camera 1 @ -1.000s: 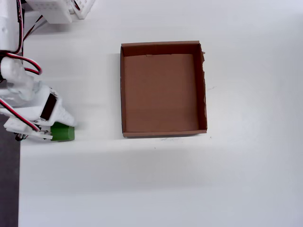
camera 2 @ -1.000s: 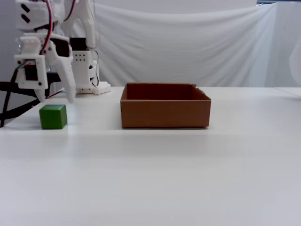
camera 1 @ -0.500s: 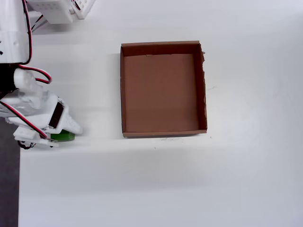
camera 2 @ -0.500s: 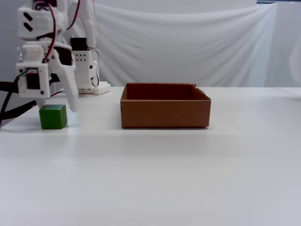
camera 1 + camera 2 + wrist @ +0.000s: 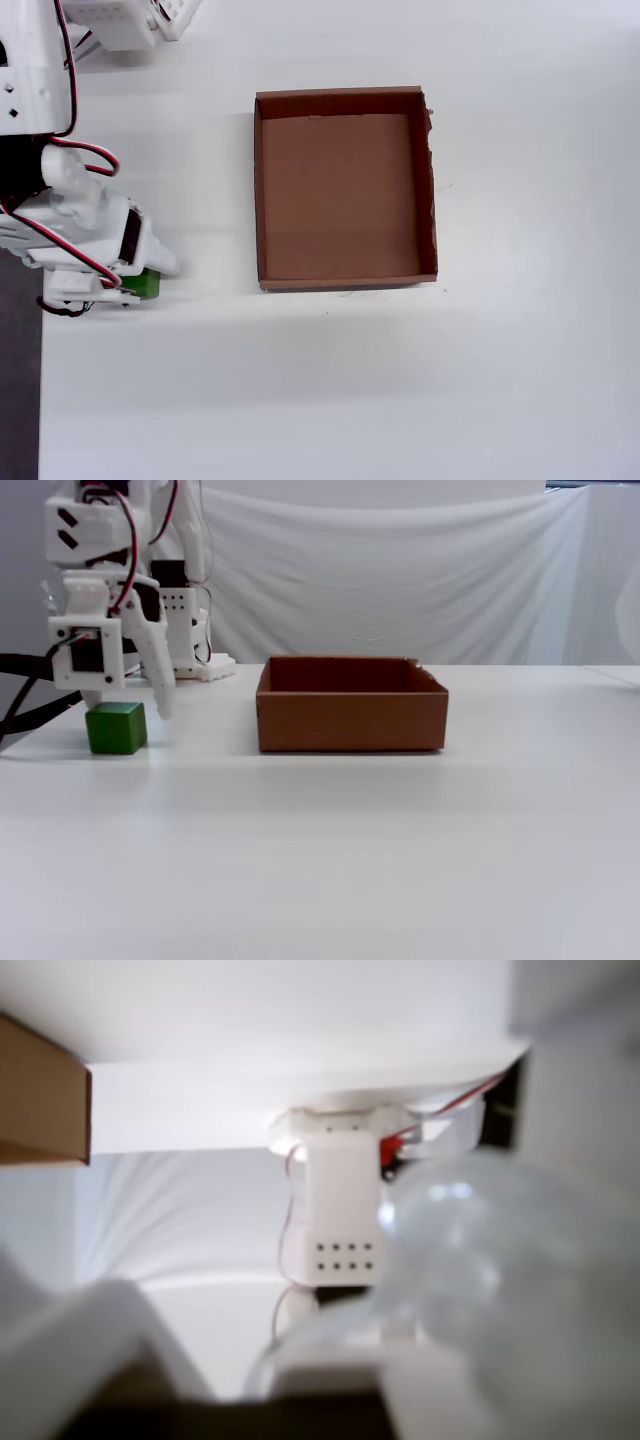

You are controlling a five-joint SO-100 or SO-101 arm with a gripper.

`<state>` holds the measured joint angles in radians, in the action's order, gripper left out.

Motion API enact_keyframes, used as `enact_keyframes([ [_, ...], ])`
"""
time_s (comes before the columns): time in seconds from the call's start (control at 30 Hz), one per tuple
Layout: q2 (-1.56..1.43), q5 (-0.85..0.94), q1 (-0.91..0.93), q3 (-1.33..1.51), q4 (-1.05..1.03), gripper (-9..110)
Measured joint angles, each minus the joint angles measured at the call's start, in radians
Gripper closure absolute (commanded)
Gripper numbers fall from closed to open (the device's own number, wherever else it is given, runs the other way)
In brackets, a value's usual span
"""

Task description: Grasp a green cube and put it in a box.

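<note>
White table (image 5: pixel 400 860): one green cube (image 5: pixel 116 728), one box (image 5: pixel 350 720).

The green cube (image 5: pixel 116 728) is showing plain bright green faces. The box (image 5: pixel 351 719) is showing uniform brown cardboard. The gripper (image 5: pixel 130 702) is showing white plastic, with red and black wires (image 5: pixel 88 160) trailing. The worktop (image 5: pixel 400 850) and the backdrop cloth (image 5: pixel 400 580) are appearing plain white.

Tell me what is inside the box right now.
Nothing: the overhead view shows the box with a bare brown floor. The green cube sits outside, on the table, partly covered by the gripper.
</note>
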<state>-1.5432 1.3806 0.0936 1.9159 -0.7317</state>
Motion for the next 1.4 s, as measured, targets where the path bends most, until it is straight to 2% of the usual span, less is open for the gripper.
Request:
enact_keyframes([
  [1.03, 0.011, -0.006, -0.005, 0.003, -0.025, 87],
  [1.4, -0.048, -0.061, -0.041, -0.058, -0.163, 88],
])
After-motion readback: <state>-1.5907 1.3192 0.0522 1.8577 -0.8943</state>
